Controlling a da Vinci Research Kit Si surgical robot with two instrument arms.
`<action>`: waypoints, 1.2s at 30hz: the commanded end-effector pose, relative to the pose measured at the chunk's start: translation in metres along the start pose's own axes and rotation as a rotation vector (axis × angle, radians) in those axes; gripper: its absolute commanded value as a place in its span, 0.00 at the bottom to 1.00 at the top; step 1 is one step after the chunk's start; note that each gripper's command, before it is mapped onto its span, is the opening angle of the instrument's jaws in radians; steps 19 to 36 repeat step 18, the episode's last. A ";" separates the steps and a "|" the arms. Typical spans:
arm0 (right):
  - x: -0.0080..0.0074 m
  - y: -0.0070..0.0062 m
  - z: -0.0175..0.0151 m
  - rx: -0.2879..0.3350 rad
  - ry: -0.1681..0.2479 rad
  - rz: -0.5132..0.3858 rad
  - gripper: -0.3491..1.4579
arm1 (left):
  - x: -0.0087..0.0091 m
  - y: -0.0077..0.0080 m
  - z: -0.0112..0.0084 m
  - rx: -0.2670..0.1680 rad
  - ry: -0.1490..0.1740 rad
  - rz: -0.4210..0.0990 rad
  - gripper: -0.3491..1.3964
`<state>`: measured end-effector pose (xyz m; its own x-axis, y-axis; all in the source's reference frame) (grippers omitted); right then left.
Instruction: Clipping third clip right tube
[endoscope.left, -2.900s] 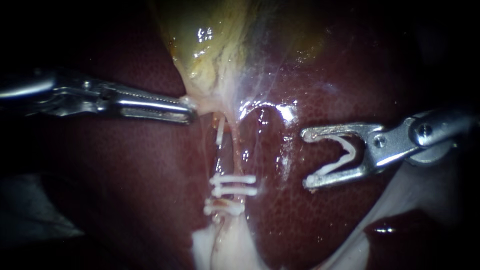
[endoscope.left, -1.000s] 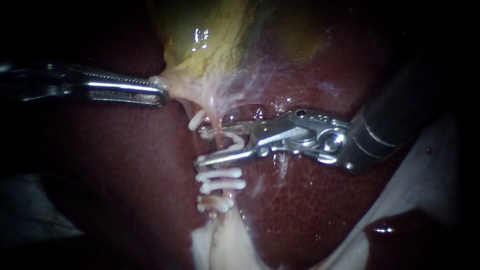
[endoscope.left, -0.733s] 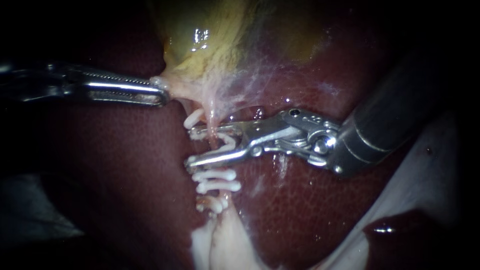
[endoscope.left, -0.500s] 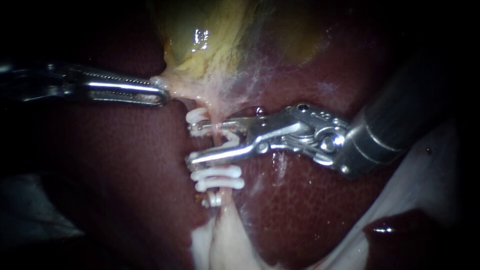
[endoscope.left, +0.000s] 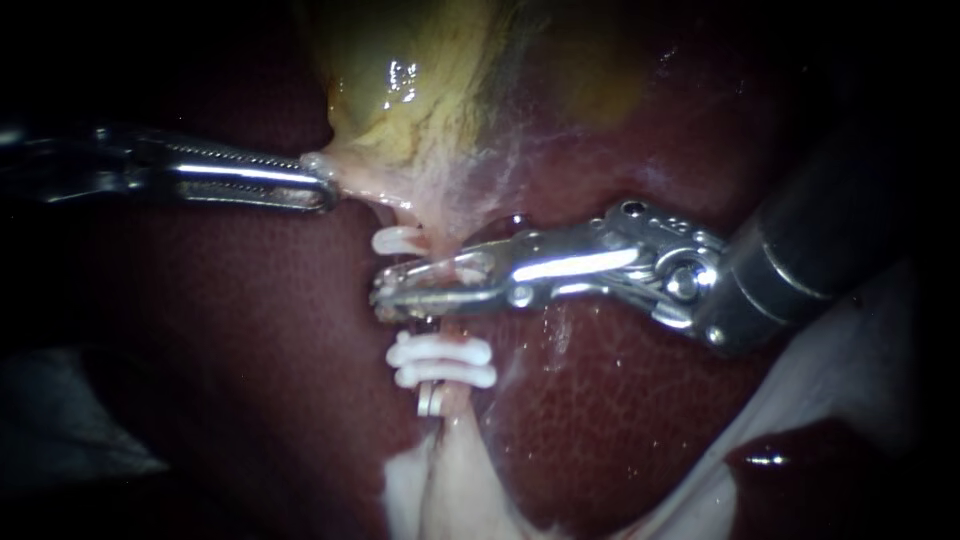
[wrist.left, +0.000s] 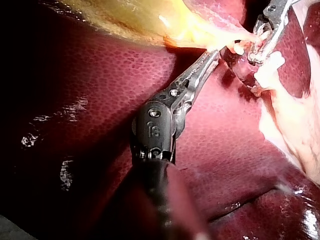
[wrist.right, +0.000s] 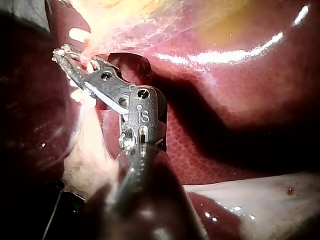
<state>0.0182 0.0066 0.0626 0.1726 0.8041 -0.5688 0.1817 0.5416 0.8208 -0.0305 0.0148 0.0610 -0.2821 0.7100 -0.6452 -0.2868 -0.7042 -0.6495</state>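
My left instrument (endoscope.left: 325, 190) comes in from the left, its jaws shut on the pale neck of the yellow gallbladder (endoscope.left: 420, 90), which it holds stretched sideways. My right instrument (endoscope.left: 385, 292) lies across the thin tube (endoscope.left: 430, 226) below that neck, jaws squeezed together on a white clip around the tube. Just above the jaws sits another white clip (endoscope.left: 395, 240); two more (endoscope.left: 440, 350) cross the tube below them. The left wrist view shows the left jaws (wrist.left: 212, 55) on the neck and the right jaws (wrist.left: 255, 55) just beyond. In the right wrist view the right jaws (wrist.right: 62, 52) grip the tube.
Dark red liver (endoscope.left: 250, 350) lies under and around the tube. Below the two lower clips a small clip end (endoscope.left: 432, 398) shows. Pale fatty tissue (endoscope.left: 450, 490) spreads further down. A whitish sheet (endoscope.left: 860, 340) lies under the right shaft.
The right instrument came in from the right with a clip in open jaws, straddled the tube above the two lower clips, and has closed. The left instrument drew the gallbladder neck leftward early on.
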 end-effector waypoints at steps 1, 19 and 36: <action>0.0000 0.0000 0.0001 0.000 0.000 0.002 0.00 | 0.0000 0.0000 0.0000 0.000 0.000 0.000 0.00; -0.0001 0.0002 -0.0001 0.001 -0.004 0.025 0.00 | 0.0000 0.0000 0.0001 0.000 0.000 0.000 0.00; -0.0001 0.0002 -0.0001 0.001 -0.004 0.025 0.00 | 0.0000 0.0000 0.0001 0.000 0.000 0.000 0.00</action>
